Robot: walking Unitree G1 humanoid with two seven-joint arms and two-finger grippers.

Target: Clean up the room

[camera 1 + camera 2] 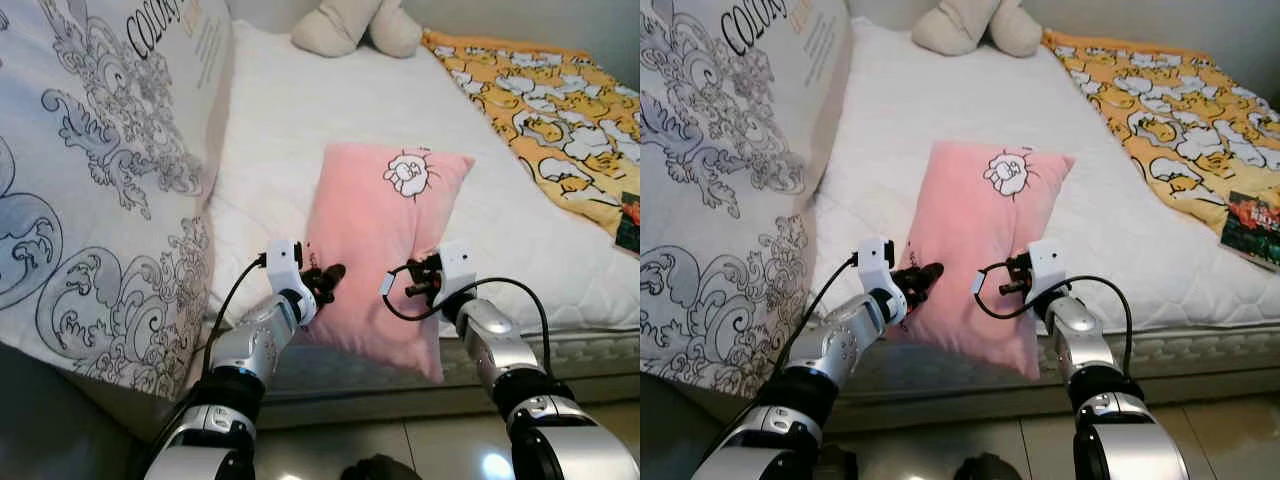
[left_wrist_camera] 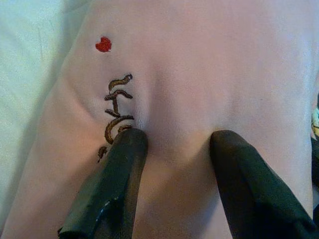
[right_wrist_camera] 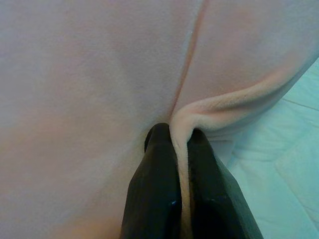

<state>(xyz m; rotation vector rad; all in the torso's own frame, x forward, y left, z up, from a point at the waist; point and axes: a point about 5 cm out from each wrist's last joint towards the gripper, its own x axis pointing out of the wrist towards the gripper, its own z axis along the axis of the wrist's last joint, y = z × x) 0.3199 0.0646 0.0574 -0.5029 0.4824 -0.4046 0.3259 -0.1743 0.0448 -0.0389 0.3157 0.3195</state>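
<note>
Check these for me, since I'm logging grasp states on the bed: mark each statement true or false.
1. The right gripper pinches a fold of the pink pillow. True.
2. The left gripper is shut on the pillow. False: its fingers are spread apart, pressing on the fabric.
3. The pillow lies on the floor. False: it lies on the white mattress, its near end hanging over the edge.
4. A beige plush toy sits at the far end of the bed. True.
5. The yellow patterned blanket covers the pillow. False: it lies apart, to the right.

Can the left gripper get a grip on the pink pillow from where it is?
Probably yes: the left gripper is open, fingertips already against the pink pillow, nothing between. The right gripper pinches its other edge.
</note>
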